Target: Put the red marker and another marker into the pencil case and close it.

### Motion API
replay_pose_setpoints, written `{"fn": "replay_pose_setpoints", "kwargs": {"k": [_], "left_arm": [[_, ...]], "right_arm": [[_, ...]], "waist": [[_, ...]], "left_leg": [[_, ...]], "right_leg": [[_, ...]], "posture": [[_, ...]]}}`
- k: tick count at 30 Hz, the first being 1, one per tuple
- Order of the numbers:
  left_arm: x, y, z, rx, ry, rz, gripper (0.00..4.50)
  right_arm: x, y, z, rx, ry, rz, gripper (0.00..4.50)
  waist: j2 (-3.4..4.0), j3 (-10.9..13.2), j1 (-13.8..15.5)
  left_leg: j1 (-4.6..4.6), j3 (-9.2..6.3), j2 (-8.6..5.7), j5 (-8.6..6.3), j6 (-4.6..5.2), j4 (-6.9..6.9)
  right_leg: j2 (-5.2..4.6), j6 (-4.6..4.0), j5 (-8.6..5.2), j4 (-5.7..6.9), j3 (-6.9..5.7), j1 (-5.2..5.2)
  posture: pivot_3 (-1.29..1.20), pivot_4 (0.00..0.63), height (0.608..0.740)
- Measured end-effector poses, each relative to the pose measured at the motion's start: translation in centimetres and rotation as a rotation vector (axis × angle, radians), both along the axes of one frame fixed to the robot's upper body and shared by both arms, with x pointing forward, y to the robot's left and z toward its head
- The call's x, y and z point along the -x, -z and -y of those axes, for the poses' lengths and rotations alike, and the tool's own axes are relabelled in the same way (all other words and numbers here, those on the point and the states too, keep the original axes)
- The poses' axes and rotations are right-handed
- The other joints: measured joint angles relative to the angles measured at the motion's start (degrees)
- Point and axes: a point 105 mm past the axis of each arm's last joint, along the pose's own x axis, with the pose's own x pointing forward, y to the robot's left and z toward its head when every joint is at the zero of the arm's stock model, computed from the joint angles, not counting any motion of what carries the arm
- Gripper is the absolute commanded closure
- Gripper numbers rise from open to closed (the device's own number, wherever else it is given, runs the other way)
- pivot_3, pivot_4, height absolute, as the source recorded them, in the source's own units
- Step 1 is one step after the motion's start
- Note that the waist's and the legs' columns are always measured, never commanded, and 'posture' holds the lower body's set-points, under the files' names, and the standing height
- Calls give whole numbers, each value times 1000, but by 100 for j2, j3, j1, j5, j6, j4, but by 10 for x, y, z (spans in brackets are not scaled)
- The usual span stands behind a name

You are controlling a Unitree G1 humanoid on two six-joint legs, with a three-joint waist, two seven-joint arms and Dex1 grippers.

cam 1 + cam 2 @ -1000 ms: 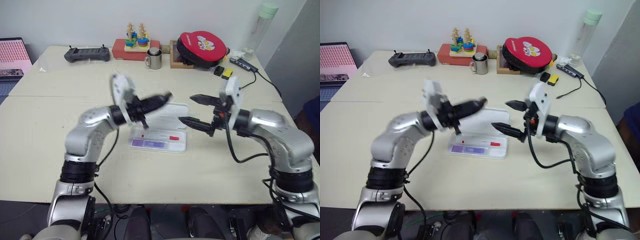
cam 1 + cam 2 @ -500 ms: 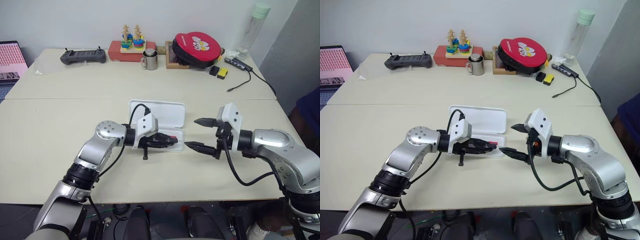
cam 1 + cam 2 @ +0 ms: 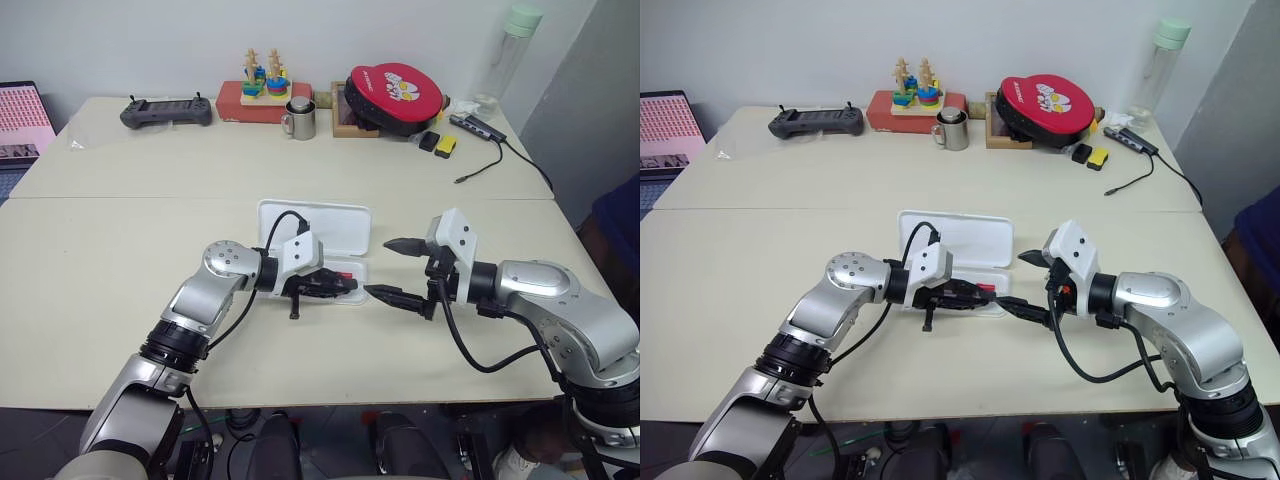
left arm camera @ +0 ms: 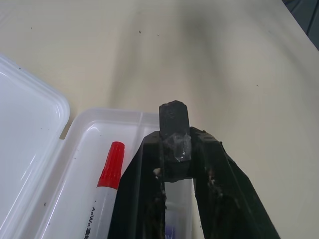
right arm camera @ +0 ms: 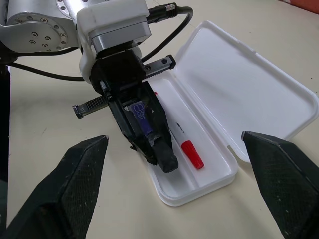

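Open translucent white pencil case [image 5: 259, 107], red-capped marker [image 5: 185, 141] inside

Along the far edge of the worktop [image 3: 120, 240] we see a black controller [image 3: 166, 110], a stacking toy [image 3: 262, 78], a metal mug [image 3: 299, 119], a red round pouch [image 3: 396, 92] and a bottle [image 3: 509, 55].

The case [image 5: 259, 99], white translucent plastic, lies open on the tabletop [image 3: 120, 250], lid flat behind its tray. The red marker [image 5: 184, 142] lies inside. The purple item lies flat in the tray.
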Motion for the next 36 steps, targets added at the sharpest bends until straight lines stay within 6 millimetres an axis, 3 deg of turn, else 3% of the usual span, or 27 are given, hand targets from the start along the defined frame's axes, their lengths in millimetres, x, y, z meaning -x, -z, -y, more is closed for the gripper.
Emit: {"fn": "replay_pose_setpoints", "kwargs": {"k": [9,14,20,23,24,25,27,30,36], "left_arm": [[-1,3,1,-2,-8,-3,1348],[-1,4,1,1,-10,-10,183],[-2,1,-1,22,-33,-21,76],[-6,-28,-11,180,-129,-35,76],[-8,-50,-22,275,-179,-20,0],[-10,-59,-30,315,-204,-12,0],[-17,-86,-69,420,-336,21,0],[-16,-101,-111,512,-471,23,0],[-7,-108,-130,629,-546,2,0]], "right_arm": [[-2,-4,-1,-4,8,19,0],[-2,-5,-1,-6,7,23,0],[-5,-10,-3,-19,3,38,0],[-22,-30,-11,-57,-1,82,0],[-32,-45,-14,-78,1,110,349],[-36,-52,-16,-89,0,121,450],[-51,-69,-20,-99,7,153,1014],[-77,-68,-24,-81,58,124,1779],[-130,-51,-37,0,203,67,3216]], "waist": [[0,0,1],[0,0,0],[0,0,-2],[4,3,-80],[4,3,-101],[4,3,-111],[4,2,-138],[5,2,-167],[4,3,-74]], "left_leg": [[0,0,0,0,0,0],[0,0,0,0,0,0],[0,0,0,0,0,1],[1,0,4,1,1,4],[6,-2,6,1,1,3],[12,-2,8,2,2,2],[20,-4,8,2,2,-2],[17,3,4,1,1,-3],[1,1,5,1,1,-8]], "right_leg": [[0,0,0,1,0,0],[0,0,0,1,-1,1],[0,0,0,3,0,1],[2,5,4,9,1,-3],[4,5,3,12,-1,0],[6,4,3,14,-1,1],[7,0,0,15,-3,7],[0,-3,1,6,1,11],[0,-26,14,6,-7,-6]], "posture": [[0,150,740],[0,150,740],[0,150,740],[0,150,740],[0,150,740],[0,150,740],[0,150,740],[0,150,740],[0,150,740]]}}
